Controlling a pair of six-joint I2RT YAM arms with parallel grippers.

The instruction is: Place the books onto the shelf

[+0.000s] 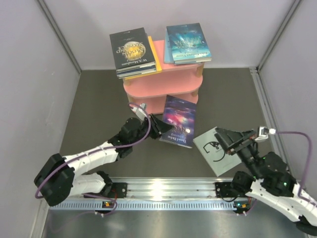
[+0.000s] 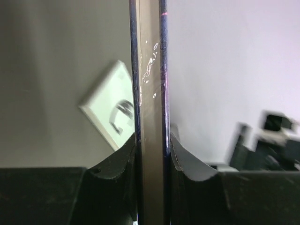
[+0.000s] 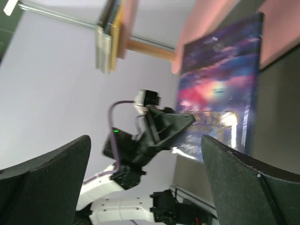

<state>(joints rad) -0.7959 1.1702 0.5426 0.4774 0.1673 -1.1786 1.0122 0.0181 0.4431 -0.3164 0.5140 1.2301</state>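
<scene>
Books: 2 stacks lie flat on the top board of the pink shelf [image 1: 159, 54], upper middle of the overhead frame. The left stack [image 1: 132, 52] has a black cover with a gold moon and gold lettering on top and a yellow one showing beneath. The right stack [image 1: 187, 43] has a teal icy cover on top and a pale blue one under it.

The purple book [image 1: 179, 120] is at centre frame, just below the shelf. Its cover is a galaxy swirl of violet, pink and blue, glossy with glare. Its far edge sits close to the lower pink board; I cannot tell whether they touch. The left claw [image 1: 161, 129] is clamped on this book's left edge. In the left wrist view both fingers [image 2: 119, 161] press the book's dark covers, with the pale page edge between them.

The white book [image 1: 214, 148] lies flat on the dark table [image 1: 99, 99] at lower right, pale grey with a black curved mark on the cover.

The right claw [image 1: 225, 139] is above the white book's right part, its fingers wide apart and gripping nothing.
</scene>
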